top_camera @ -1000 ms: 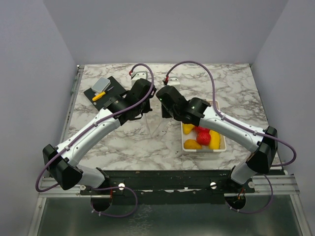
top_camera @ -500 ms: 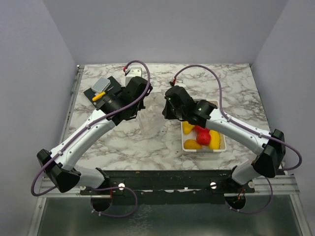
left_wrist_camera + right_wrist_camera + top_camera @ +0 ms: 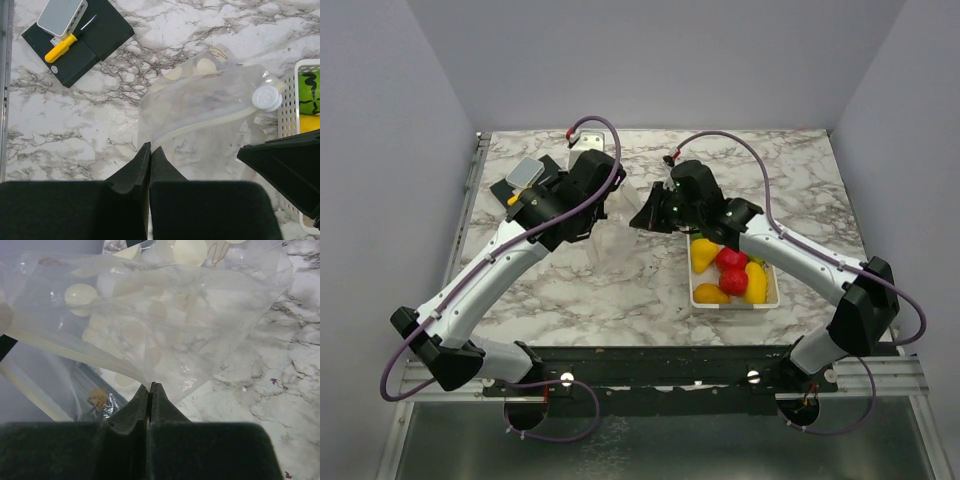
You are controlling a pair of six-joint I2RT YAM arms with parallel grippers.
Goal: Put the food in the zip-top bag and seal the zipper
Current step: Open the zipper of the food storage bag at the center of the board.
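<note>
The clear zip-top bag [image 3: 620,240] hangs between my two grippers just above the marble table, left of the tray. My left gripper [image 3: 601,218] is shut on one end of the zipper [image 3: 200,127], close to its tips [image 3: 150,149]. My right gripper [image 3: 651,214] is shut on the bag's opposite edge, as the right wrist view shows [image 3: 150,386]. A white slider [image 3: 266,97] sits on the strip. The bag [image 3: 165,315] looks empty. The food, in yellow [image 3: 704,255], red [image 3: 732,280], orange [image 3: 710,294] and green [image 3: 311,92], lies in the white tray [image 3: 765,301].
A black pad [image 3: 532,185] at the far left carries a grey block [image 3: 62,15] and a small yellow tool [image 3: 62,47]. The white tray stands right of the bag, under my right forearm. Grey walls close in the table on three sides.
Both grippers have moved to the left, the left one also rising, with the bag between them. The tray of food has not moved.
</note>
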